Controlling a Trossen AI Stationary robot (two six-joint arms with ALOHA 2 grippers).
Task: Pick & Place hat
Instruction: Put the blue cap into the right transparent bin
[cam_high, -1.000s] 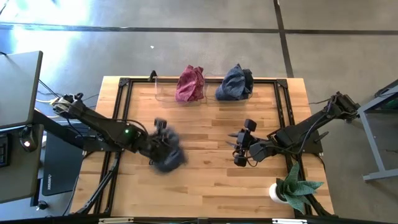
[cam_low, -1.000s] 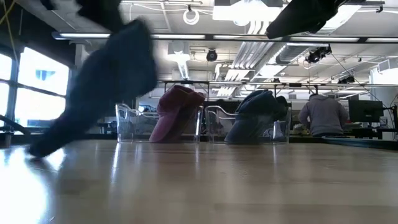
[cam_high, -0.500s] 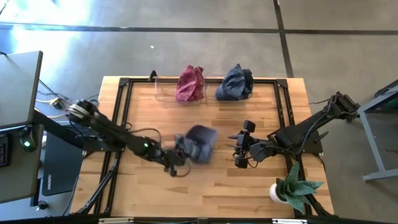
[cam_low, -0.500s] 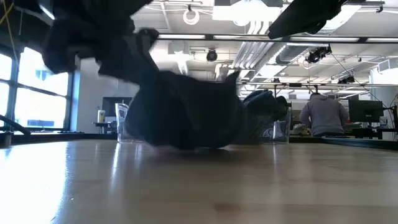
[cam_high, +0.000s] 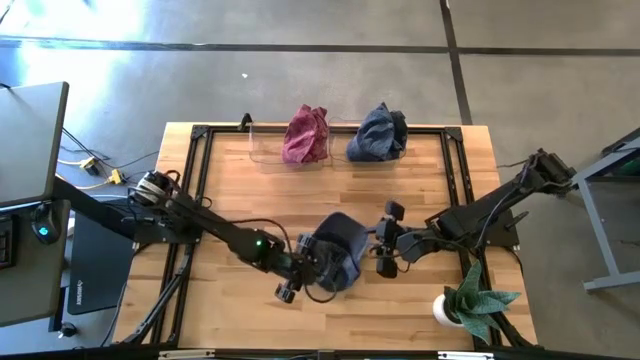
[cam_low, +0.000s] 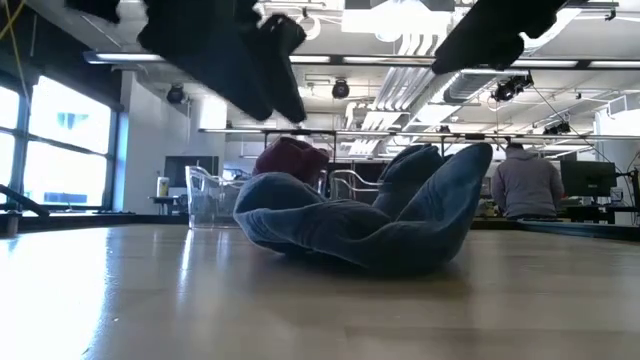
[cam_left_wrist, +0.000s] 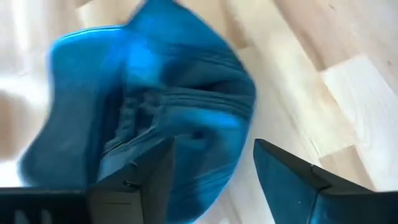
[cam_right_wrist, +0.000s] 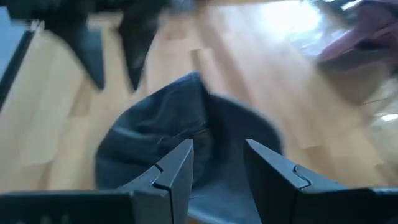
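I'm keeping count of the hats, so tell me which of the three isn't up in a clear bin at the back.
The dark blue hat lying on the bare wood mid-table, between the left claw and right claw. The maroon hat and other blue hat sit in the clear bins.

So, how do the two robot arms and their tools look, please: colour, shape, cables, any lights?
Both arms are dark, almost black, built of slim jointed segments. The left arm carries a small green light and thin black cables looping beside it. Each ends in a tool with two flat, wedge-shaped dark fingers: the left tool and the right tool.
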